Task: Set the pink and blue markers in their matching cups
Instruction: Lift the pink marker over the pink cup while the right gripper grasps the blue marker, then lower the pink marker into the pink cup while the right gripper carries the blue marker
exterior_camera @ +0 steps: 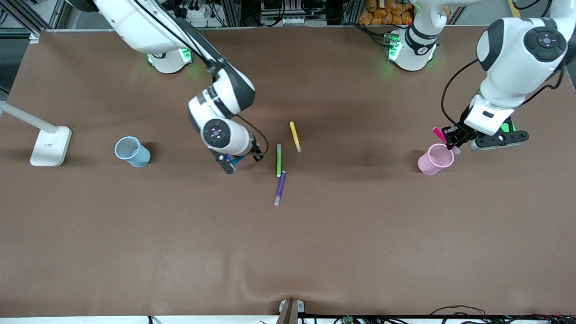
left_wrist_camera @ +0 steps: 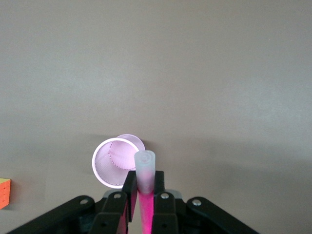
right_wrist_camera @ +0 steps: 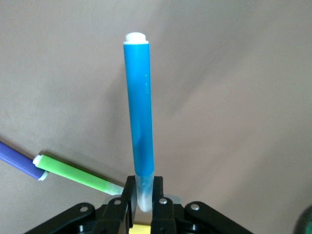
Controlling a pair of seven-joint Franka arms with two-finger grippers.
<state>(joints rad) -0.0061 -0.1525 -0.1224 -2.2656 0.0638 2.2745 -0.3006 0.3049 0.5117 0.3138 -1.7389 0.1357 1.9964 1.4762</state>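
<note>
Brown surface (exterior_camera: 315, 252) carries, nearest first, purple marker (exterior_camera: 280, 188), green marker (exterior_camera: 278, 160), yellow marker (exterior_camera: 294, 136). Right end effector (exterior_camera: 235, 162) clamps the blue marker (right_wrist_camera: 139, 107) beside them; blue cup (exterior_camera: 132, 151) stands toward its end. Left end effector (left_wrist_camera: 145, 187) grips the pink marker (left_wrist_camera: 145, 170) over the pink cup (exterior_camera: 434, 159); its wrist view shows the cup's inside.

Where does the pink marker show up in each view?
Front view: the pink marker is held in the left tool, high over the pink cup at the left arm's end of the table.
Left wrist view: low centre, between the fingers, pale end up, beside the cup's rim.
Right wrist view: not in it.
Shared landmark: the pink cup, in the front and left wrist views.
</note>
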